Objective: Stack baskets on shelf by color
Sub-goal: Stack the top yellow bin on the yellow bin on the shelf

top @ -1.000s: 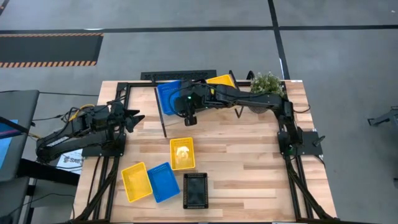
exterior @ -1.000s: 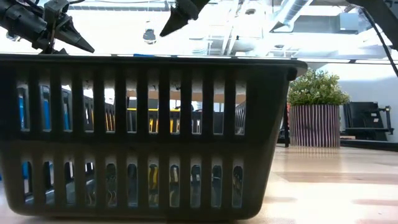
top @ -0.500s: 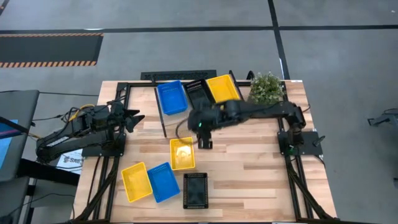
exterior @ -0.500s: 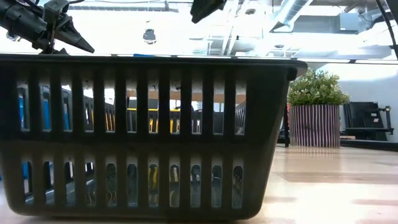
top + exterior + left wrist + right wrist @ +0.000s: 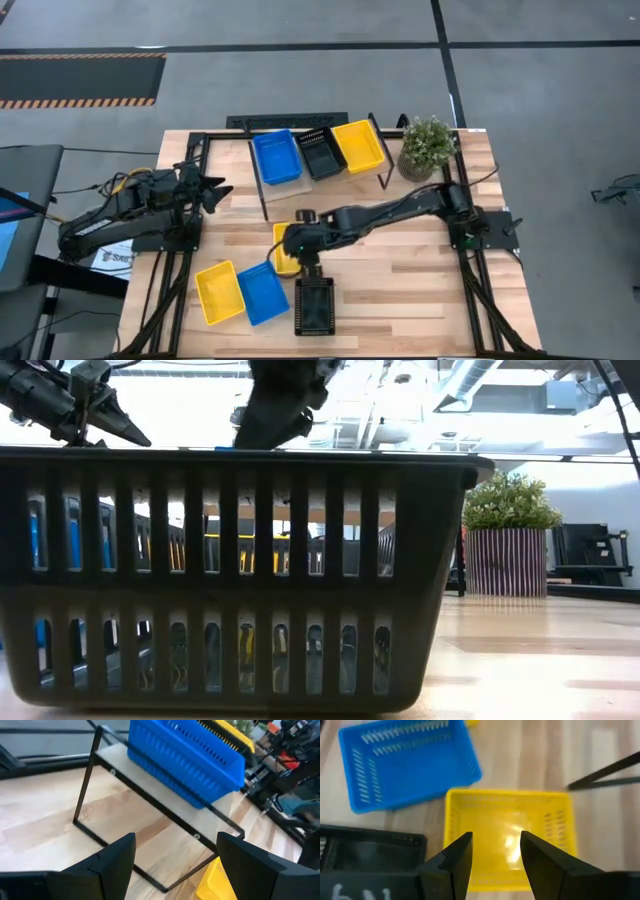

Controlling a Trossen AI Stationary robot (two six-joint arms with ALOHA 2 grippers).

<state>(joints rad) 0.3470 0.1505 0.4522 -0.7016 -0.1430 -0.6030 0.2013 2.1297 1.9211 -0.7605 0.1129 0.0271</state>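
The right hand (image 5: 300,243) hangs over the middle of the bench (image 5: 400,270), right above a loose yellow basket (image 5: 287,255); its wrist view shows the two fingers (image 5: 454,862) spread a moderate gap apart with nothing between them, the yellow basket's open inside directly beneath; the arm reaches across from the right side of the bench

The shelf (image 5: 270,185) stands at the far edge and carries three baskets side by side: a blue basket on the shelf (image 5: 275,157), a black basket on the shelf (image 5: 322,152) in the middle, and a yellow basket on the shelf (image 5: 358,145) on the right

Near the front edge lie three more; a second yellow basket (image 5: 218,292) at the left, a blue basket (image 5: 262,292) touching it, and a black basket (image 5: 314,305) just beside that, close below the right hand; this black one fills the low view almost wholly

The left hand (image 5: 213,192) waits at the left side of the bench, well apart from every loose basket, pointed toward the shelf; its fingers (image 5: 116,857) stand wide with nothing held

A potted plant (image 5: 428,145) sits at the far right corner, just beside the shelf
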